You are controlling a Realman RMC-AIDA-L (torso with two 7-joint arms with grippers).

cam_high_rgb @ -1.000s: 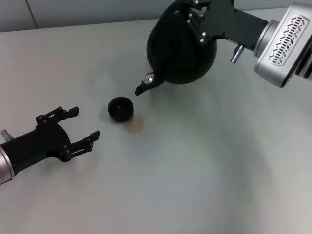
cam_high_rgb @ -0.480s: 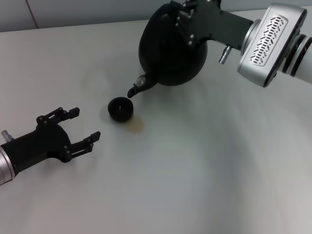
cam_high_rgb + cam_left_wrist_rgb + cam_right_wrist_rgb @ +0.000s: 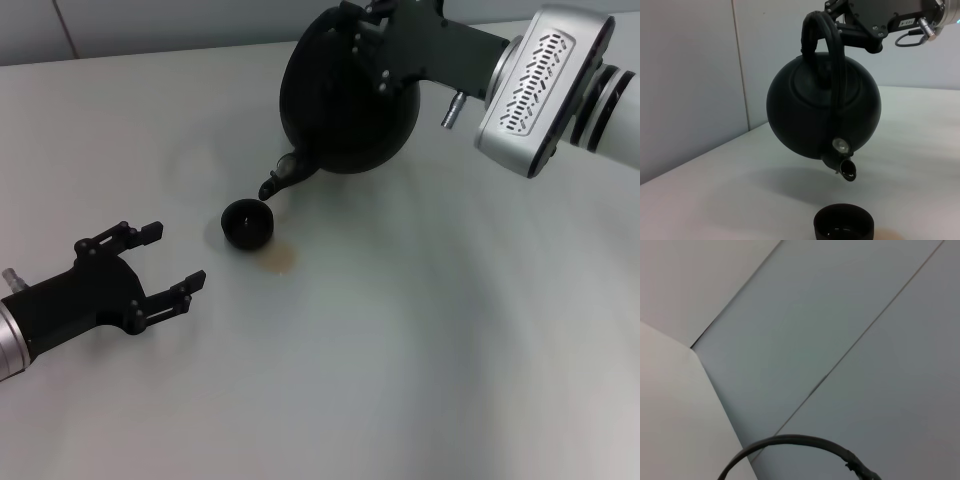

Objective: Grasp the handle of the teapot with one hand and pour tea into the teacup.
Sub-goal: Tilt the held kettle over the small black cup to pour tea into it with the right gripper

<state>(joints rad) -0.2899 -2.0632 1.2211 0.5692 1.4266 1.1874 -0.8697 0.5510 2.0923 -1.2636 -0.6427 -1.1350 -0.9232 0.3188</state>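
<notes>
My right gripper (image 3: 385,35) is up over the far side of the counter (image 3: 420,330), clamped on the handle (image 3: 826,55) of the teapot (image 3: 345,100), and the pot hangs in the air, clear of the surface. It is tipped forward: the left wrist view shows the spout (image 3: 845,167) pointing down, its mouth above the teacup (image 3: 247,222) and apart from it, a little to one side of the cup's middle. The handle arches up over the lid and disappears into my gripper at the top. The teacup stands upright on the counter, between the teapot and my left gripper (image 3: 165,260), and in the left wrist view there is a faint glint of liquid low inside it. I cannot make out any stream between spout and cup. Just beside the cup, on the side nearer me, a small brownish stain (image 3: 278,258) marks the counter. My left gripper rests low at the near left, fingers spread wide, holding nothing, well apart from the cup. The right wrist view shows only wall panels, part of the counter and a thin dark arc.
</notes>
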